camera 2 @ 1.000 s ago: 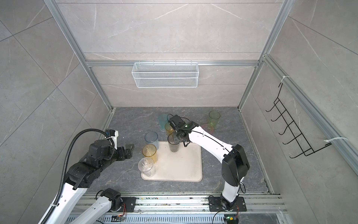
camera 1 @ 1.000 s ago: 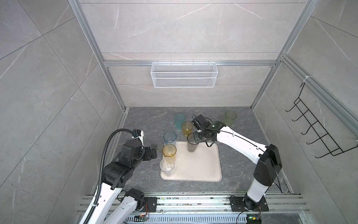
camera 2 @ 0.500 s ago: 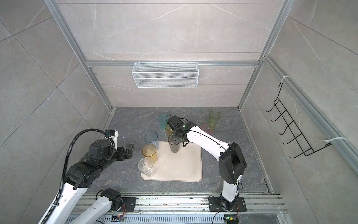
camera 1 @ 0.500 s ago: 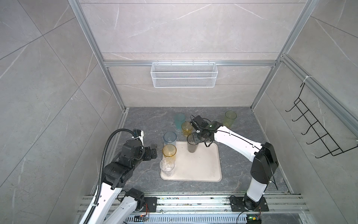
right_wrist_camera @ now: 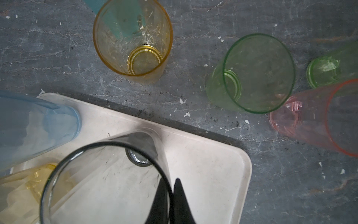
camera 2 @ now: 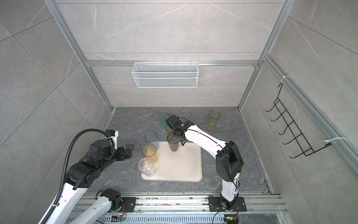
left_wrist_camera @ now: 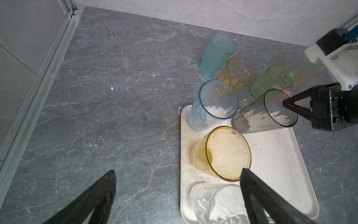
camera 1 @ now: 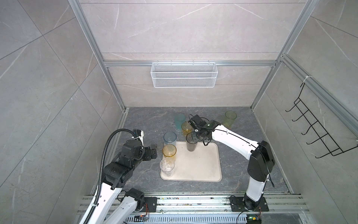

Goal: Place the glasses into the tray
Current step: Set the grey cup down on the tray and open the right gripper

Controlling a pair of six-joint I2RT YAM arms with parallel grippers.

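One grey glass point(camera 1: 191, 144), rim pinched by right gripper point(right_wrist_camera: 170, 185), is at tray's point(camera 1: 203, 166) far edge: seat flat, then release; left gripper point(left_wrist_camera: 177, 170) spread, empty.

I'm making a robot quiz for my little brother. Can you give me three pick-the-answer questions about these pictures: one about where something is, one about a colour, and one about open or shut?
1. Where does the teal glass stand?
A) in the wire basket
B) on the dark tabletop, beyond the tray
C) on the tray

2. What colour is the glass that the right gripper holds?
A) pink
B) grey
C) blue

3. How is the left gripper?
A) wide open and empty
B) shut on an amber glass
C) shut on a clear glass

Answers:
1 B: its base is on the tabletop, off the tray.
2 B: the gripper pinches the rim of the grey glass.
3 A: its fingers stand far apart and grip nothing.
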